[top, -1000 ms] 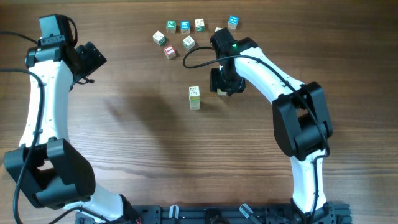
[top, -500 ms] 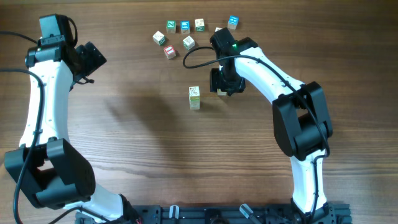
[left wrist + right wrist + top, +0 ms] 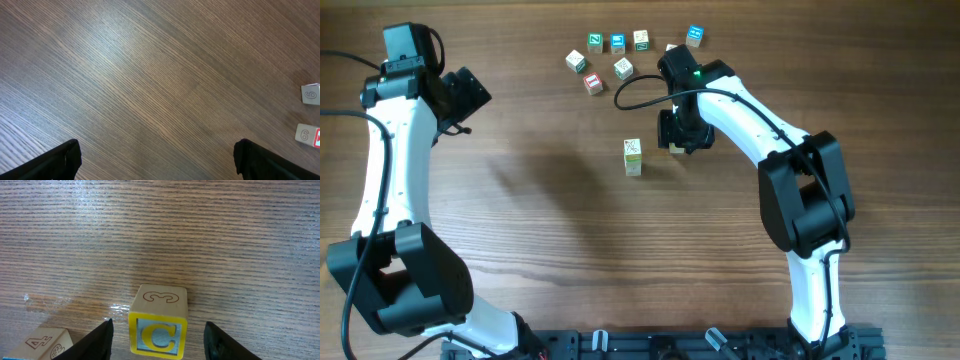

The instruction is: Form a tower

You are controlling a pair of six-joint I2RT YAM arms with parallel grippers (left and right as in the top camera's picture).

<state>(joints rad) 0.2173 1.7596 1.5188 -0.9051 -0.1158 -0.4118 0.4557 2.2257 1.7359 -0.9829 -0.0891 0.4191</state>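
1. The step in hand, as I judge it, is fetching the next cube for the tower; the grasp is not yet made
2. The right gripper (image 3: 157, 326) has its jaws apart, straddling a small pale wooden cube with a yellow-framed letter C face (image 3: 159, 322). A bare gap shows on either side, and the cube rests on the brown wood-grain bench (image 3: 225, 240)
3. The narrow tower of pale wooden alphabet cubes (image 3: 633, 157) stands just beside the right gripper, toward the left arm's side and not touching it
4. The next move calls for closing squarely on the C cube, lifting it clear above the tower's top, then lowering it centred so the column is not nudged
5. The left gripper (image 3: 156, 150) hangs spread wide, holding nothing, well apart from the tower
6. A scatter of loose letter cubes (image 3: 617, 42) lies beyond the right gripper
7. No container is in view
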